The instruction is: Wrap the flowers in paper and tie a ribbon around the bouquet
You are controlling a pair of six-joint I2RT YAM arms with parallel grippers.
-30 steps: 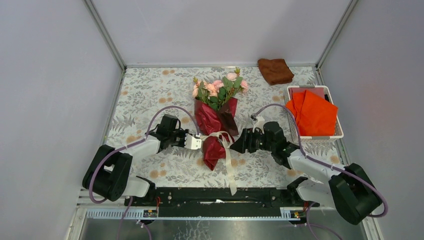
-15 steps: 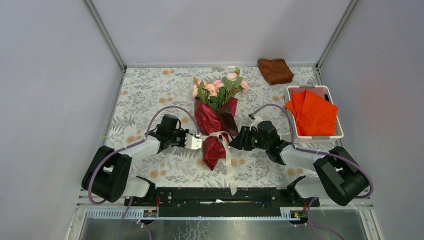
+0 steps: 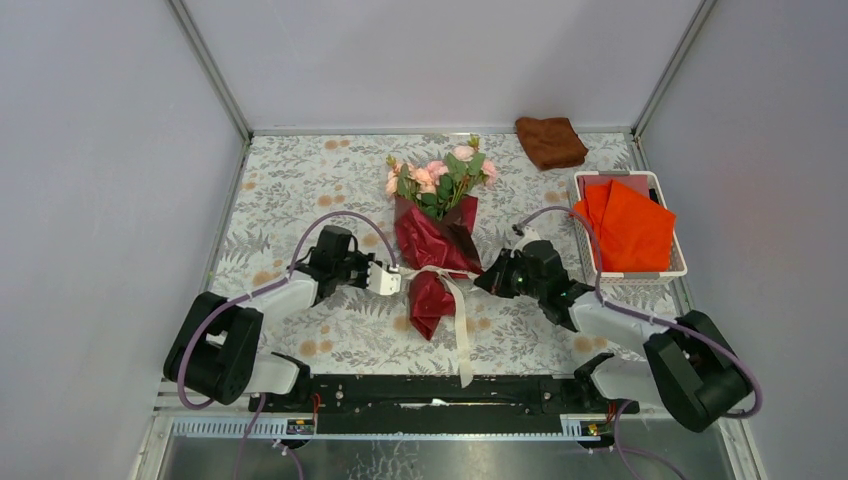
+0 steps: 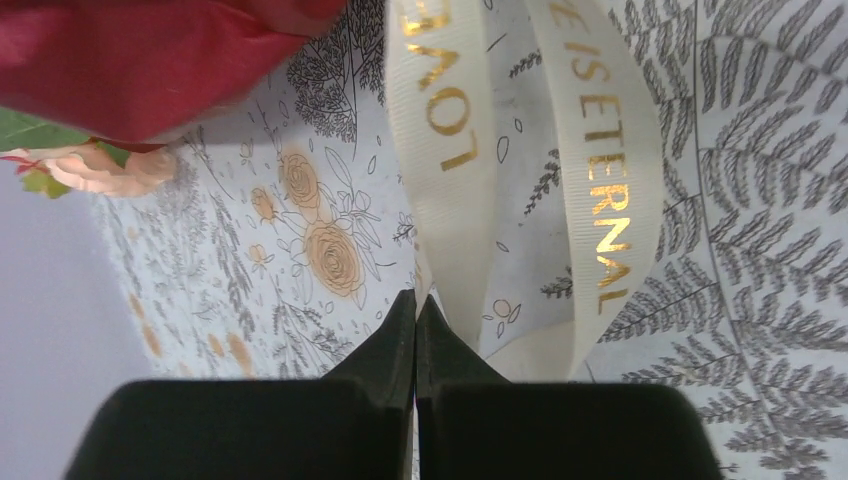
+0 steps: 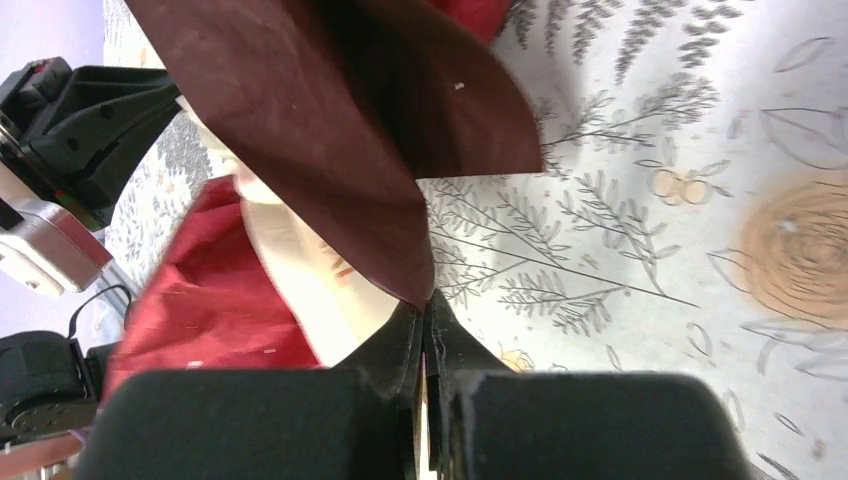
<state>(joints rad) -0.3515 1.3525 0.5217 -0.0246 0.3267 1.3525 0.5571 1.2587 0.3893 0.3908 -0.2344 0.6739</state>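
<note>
We see the overhead view evenly and softly lit, with faint shadows beside the bouquet [image 3: 432,250] and sharp detail. In the left wrist view, the ribbon [image 4: 610,180] lettering is crisp and glints gold. In the right wrist view, the paper [image 5: 330,130] looks dark and slightly soft, shading the tablecloth [image 5: 620,180].

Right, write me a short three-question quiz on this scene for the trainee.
1. True or false: the bouquet lies with its flowers pointing away from the robot.
2. What lies in the white basket? A. orange sheets B. scissors C. a vase
3. Fill in: the left gripper and right gripper sit on either side of the bouquet with jaws ___, the ribbon stretched between them.

Key: 1 true; 2 A; 3 shut.
</note>
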